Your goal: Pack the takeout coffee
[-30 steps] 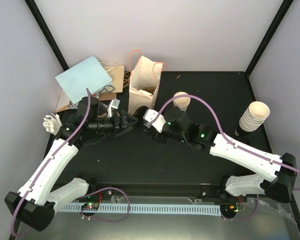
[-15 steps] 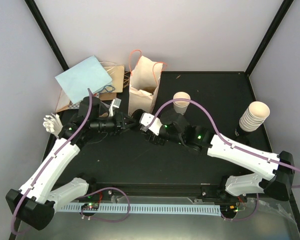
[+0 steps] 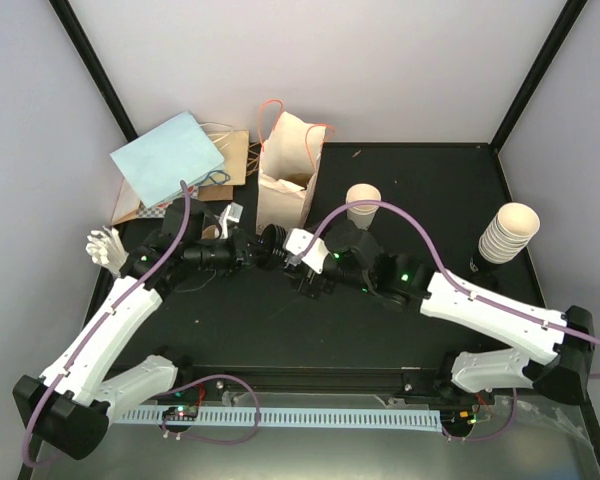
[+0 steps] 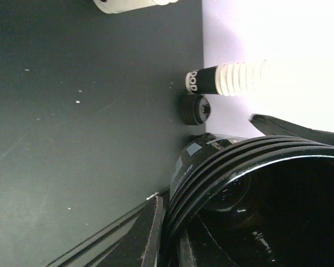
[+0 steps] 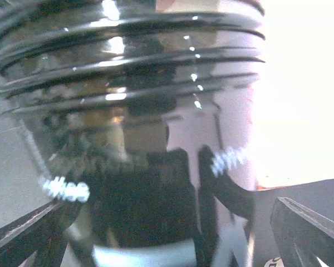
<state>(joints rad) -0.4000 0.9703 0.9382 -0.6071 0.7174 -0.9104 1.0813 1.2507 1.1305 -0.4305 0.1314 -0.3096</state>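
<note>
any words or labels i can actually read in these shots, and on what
"OOD", start cut off, white letters on the black band at the base of the cup stack, left wrist view
bag: nothing readable from above
lids: no text seen
right wrist view: too blurred to read anything

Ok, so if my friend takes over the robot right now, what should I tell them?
Left gripper: shut on the stack of round black plastic lids.
Right gripper: open, right beside that stack, holding nothing.
Single cream paper cup: upright, no lid, behind the right arm.
Stack of cream paper cups: near the table's right edge.
Cream paper bag with orange handles: standing at the back.
Done: no cup has a lid yet; what is inside the bag I cannot tell.
Left: put lids on cups, then pack them.
</note>
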